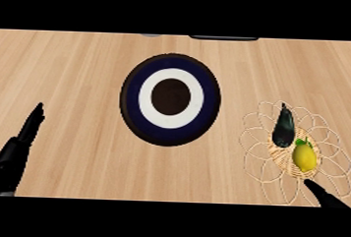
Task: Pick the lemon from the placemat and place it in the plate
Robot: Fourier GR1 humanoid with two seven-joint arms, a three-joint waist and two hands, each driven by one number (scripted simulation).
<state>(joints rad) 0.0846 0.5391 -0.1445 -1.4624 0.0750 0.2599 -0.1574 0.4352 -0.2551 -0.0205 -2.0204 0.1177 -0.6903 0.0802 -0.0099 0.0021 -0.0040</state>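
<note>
A yellow lemon (304,156) with a small green leaf lies on a woven wicker placemat (259,143) with looped edges at the right. A dark eggplant (283,126) lies on the same mat, just behind the lemon. The plate (133,97), dark blue with a white ring and a dark brown centre, sits in the middle of the wooden counter. My right hand (322,194) comes in at the lower right, a straight finger pointing toward the lemon, a little short of it. My left hand (17,149) rests at the lower left, fingers straight, holding nothing.
Two objects, one grey (152,35) and one dark (223,38), are cut off at the far edge of the counter. Bare wood lies between the plate and the placemat.
</note>
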